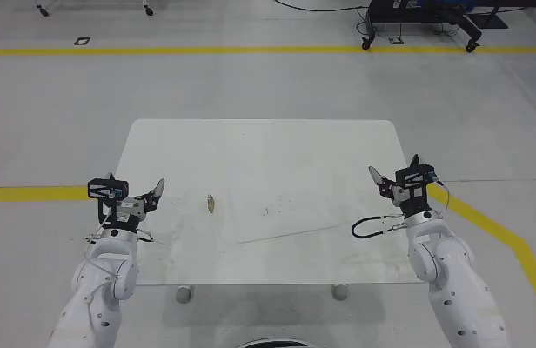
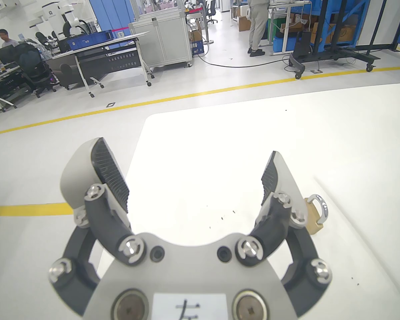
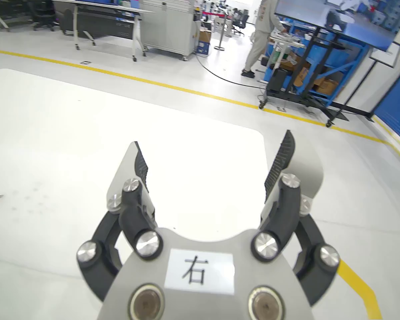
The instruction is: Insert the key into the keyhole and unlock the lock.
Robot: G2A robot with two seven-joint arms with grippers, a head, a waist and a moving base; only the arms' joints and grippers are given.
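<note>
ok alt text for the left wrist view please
The robot's left hand hangs open and empty over the edge of a white table. A small brass padlock with a silver shackle lies on the table off to one side. A yellow floor line runs beyond the table.

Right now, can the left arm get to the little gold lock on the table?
Probably yes. The left gripper is open and empty, and the lock lies on the table close beside it, with nothing between them.
</note>
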